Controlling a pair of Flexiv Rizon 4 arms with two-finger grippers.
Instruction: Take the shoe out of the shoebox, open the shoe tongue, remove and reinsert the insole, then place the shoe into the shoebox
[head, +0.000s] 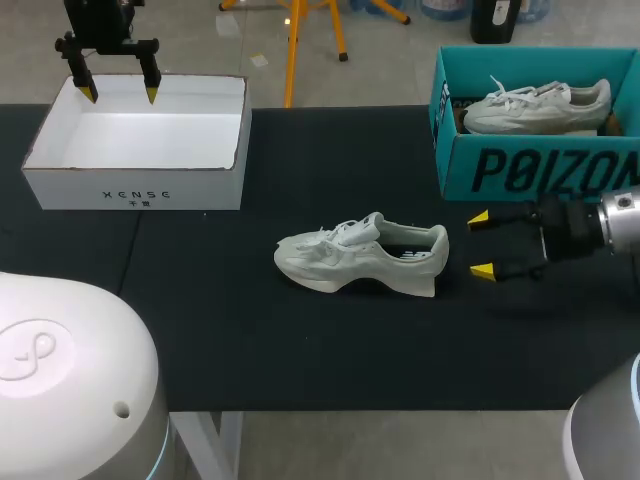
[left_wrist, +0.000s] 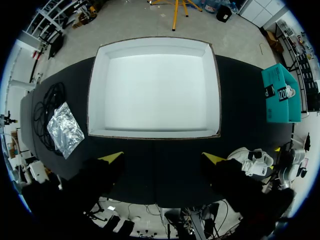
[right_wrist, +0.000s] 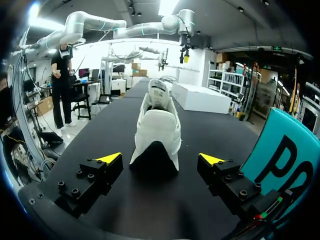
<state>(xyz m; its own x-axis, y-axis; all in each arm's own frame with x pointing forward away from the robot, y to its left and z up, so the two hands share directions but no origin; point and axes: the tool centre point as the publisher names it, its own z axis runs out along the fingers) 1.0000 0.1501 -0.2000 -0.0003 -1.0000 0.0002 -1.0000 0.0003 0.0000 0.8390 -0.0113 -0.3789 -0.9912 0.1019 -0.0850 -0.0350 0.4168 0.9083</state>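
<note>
Shoe (head: 360, 258) is laid on counter (head: 250, 340), heel just ahead of open R end effector (head: 480, 243); tongue opening is judged next. L end effector (head: 119, 94) is parked open over white box (head: 130, 190).

The black-covered table (head: 300, 350) carries an open white box (head: 140, 188) at its far left, a teal shoebox (head: 540, 172) at its far right, a pale shoe (head: 360, 258) upright between them, and, beside the white box, a coiled black cable (left_wrist: 47, 102) and a crumpled silver bag (left_wrist: 65, 129).
</note>
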